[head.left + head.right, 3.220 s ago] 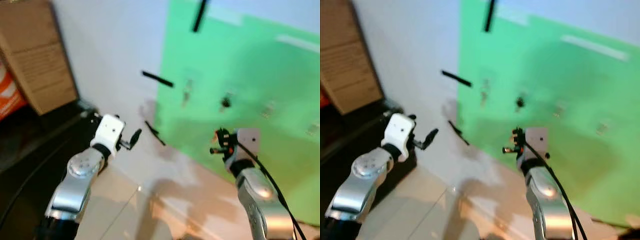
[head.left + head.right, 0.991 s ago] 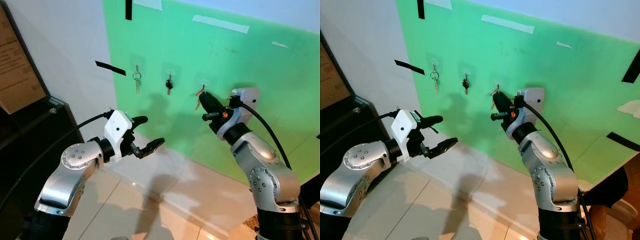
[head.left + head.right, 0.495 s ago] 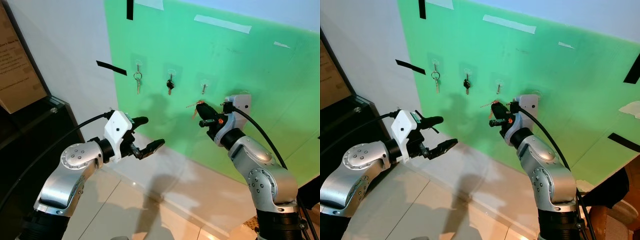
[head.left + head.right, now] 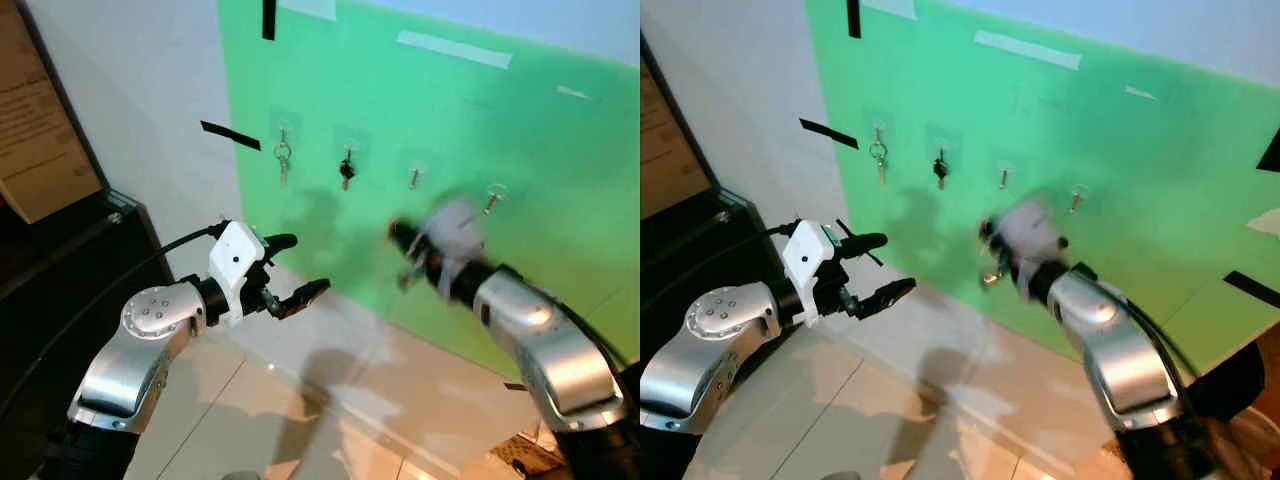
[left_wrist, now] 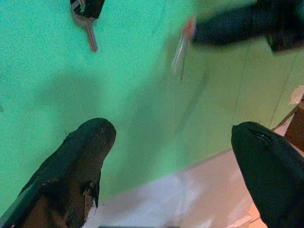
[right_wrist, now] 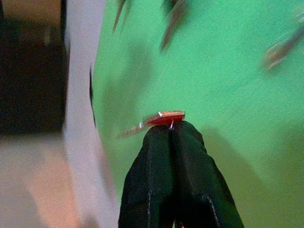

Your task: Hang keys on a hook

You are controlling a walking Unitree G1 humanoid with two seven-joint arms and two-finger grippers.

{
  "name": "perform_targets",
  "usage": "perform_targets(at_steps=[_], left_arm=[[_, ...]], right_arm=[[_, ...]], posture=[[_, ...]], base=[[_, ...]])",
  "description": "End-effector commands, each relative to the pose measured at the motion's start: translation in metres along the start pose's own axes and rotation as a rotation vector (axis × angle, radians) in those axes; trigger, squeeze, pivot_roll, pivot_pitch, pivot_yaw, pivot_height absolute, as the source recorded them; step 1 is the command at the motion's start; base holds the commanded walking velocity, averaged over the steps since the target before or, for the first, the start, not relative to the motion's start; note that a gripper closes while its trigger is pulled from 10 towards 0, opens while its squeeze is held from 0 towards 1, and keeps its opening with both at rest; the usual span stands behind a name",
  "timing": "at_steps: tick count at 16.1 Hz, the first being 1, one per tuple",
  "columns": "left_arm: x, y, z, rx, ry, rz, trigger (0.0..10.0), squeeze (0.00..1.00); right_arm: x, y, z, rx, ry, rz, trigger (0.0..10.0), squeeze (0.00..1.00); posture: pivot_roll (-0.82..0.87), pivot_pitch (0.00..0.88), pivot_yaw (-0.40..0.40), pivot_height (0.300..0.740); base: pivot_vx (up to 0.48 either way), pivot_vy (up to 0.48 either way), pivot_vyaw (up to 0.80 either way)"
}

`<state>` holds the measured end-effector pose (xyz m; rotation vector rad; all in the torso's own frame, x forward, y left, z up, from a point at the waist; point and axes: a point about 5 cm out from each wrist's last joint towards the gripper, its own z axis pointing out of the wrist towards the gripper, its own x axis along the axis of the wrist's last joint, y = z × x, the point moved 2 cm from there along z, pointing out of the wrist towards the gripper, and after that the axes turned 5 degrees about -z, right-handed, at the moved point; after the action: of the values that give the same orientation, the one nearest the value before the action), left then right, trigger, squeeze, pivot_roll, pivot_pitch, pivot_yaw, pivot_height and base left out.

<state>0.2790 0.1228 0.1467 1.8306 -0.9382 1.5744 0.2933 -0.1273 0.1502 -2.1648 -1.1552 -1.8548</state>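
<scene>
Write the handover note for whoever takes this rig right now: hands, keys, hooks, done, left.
Right hand: shut on a red-tagged key, in front of the green board below the row of hooks, blurred in motion.
Left hand: open, holding nothing, raised near the board's lower left.
Hooks: the first carries a key on a ring, the second a black-headed key; the third hook and fourth hook look bare.
Done: key gripped.
Left: hang it on a bare hook and let go.
</scene>
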Motion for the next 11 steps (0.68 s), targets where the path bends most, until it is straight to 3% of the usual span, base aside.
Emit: perform_targets(at_steps=[1,2,5,9,10,11], left_arm=[[0.007,0.003,0.002,-0.019,0.015,0.026,10.0,0.0],[0.007,0.003,0.001,-0.017,0.015,0.025,10.0,0.0],[0.007,0.003,0.001,-0.017,0.014,0.022,10.0,0.0],[0.005,0.004,-0.001,-0.018,0.008,0.022,10.0,0.0],[0.005,0.004,-0.001,-0.018,0.007,0.022,10.0,0.0],[0.005,0.004,-0.001,-0.019,0.007,0.021,10.0,0.0]], right_arm=[[-0.004,-0.006,-0.002,0.057,-0.035,-0.035,10.0,0.0],[-0.006,-0.008,-0.005,0.088,-0.044,0.012,10.0,0.0],[-0.019,-0.016,-0.015,0.215,-0.138,-0.025,10.0,0.0],[-0.062,-0.031,-0.041,0.419,-0.441,-0.115,10.0,0.0],[-0.059,-0.037,-0.042,0.451,-0.419,0.003,10.0,0.0],[-0.066,-0.035,-0.046,0.454,-0.49,-0.084,10.0,0.0]], posture=[[0.02,0.0,-0.056,0.74],[0.02,0.0,-0.061,0.74],[0.03,0.0,-0.068,0.74],[0.04,0.0,-0.077,0.74],[0.04,0.0,-0.077,0.74],[0.04,0.0,-0.079,0.74]], base=[[0.0,0.0,0.0],[0.0,0.0,0.0],[0.0,0.0,0.0],[0.0,0.0,0.0],[0.0,0.0,0.0],[0.0,0.0,0.0]])
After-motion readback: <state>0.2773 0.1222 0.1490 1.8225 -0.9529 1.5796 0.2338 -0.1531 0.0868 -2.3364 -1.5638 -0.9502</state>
